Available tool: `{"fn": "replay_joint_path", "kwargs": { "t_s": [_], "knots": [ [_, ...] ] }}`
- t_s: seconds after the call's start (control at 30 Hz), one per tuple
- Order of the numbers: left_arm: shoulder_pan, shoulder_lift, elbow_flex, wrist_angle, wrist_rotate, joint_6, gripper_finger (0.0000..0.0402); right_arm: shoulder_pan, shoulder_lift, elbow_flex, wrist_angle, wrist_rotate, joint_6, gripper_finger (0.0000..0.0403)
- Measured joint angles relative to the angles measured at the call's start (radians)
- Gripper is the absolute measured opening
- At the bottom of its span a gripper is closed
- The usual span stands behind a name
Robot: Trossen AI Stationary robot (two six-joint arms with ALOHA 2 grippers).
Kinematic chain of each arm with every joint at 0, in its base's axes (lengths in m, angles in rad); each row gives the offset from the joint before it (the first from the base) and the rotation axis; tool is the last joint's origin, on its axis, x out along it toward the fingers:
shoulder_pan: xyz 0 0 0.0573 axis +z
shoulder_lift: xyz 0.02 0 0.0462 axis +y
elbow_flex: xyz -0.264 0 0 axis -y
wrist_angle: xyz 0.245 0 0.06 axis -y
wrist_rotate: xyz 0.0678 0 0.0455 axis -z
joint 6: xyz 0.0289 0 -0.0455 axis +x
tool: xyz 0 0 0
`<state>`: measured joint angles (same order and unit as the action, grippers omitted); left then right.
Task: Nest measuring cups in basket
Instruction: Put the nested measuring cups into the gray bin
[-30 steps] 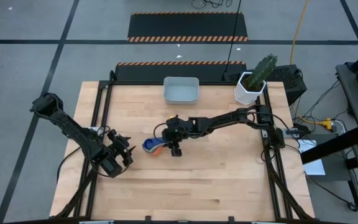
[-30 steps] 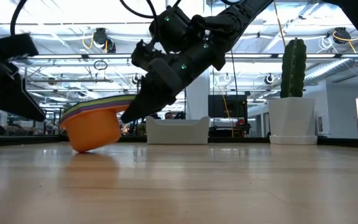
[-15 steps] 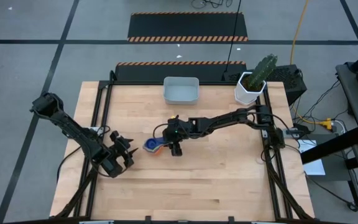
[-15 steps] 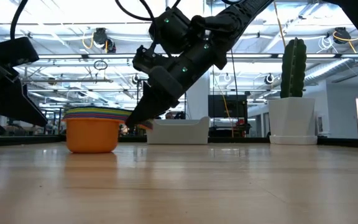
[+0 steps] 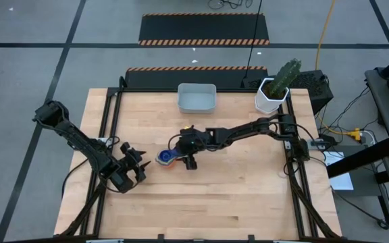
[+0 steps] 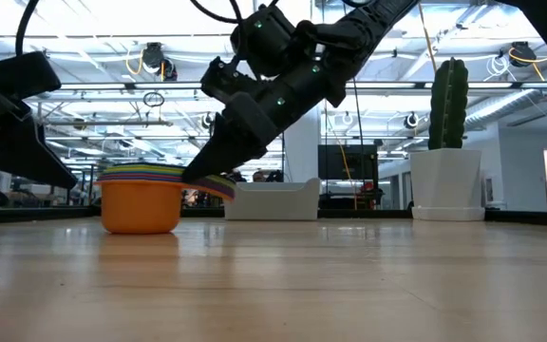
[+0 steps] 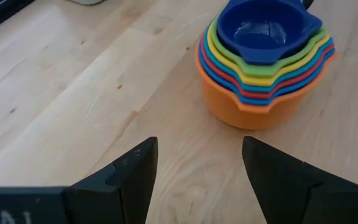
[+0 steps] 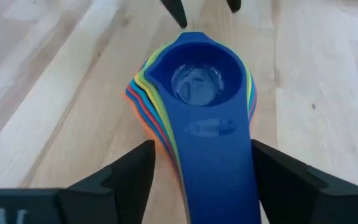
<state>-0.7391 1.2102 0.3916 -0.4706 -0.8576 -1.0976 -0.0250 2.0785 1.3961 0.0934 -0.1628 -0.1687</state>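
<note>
The measuring cups (image 5: 163,157) are nested in one stack, orange outermost and dark blue (image 8: 197,78) innermost. The stack stands upright on its base on the table (image 6: 141,201), left of centre. My right gripper (image 8: 204,149) is open and reaches in from the right, slanting down, with a finger on either side of the stacked handles (image 8: 216,168). My left gripper (image 7: 199,146) is open and hovers just left of the stack (image 7: 263,68), touching nothing. The grey-blue basket (image 5: 181,98) sits at the far edge with nothing in it. My right gripper's fingers (image 8: 135,174) flank the stacked handles (image 6: 221,188) from the table's right, slanting down. I cannot tell whether either finger touches them. The stack rests on the table by its orange base.
A white pot with a green cactus (image 5: 270,100) stands at the far right corner, right of the basket (image 6: 273,201). Bare wood lies between the stack and the basket and along the near side of the table.
A second ago the stack hung tilted from my right gripper by its handles, with only its lower edge near the table. It has come down and now stands level on its base. The right gripper opened wider without moving; the left arm barely moved.
</note>
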Motion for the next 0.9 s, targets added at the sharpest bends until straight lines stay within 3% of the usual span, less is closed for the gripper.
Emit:
{"fn": "replay_joint_path", "kwargs": {
  "t_s": [0.43,0.9],
  "knots": [
    [0.0,0.0,0.0,0.005,0.0,0.004,0.0237,0.002,0.0,-0.052,0.052,-0.025,0.011,0.0188],
    [0.0,0.0,0.0,0.005,-0.001,0.004,0.0237,0.008,0.0,-0.056,0.056,-0.024,0.073,0.0246]
  ]
}}
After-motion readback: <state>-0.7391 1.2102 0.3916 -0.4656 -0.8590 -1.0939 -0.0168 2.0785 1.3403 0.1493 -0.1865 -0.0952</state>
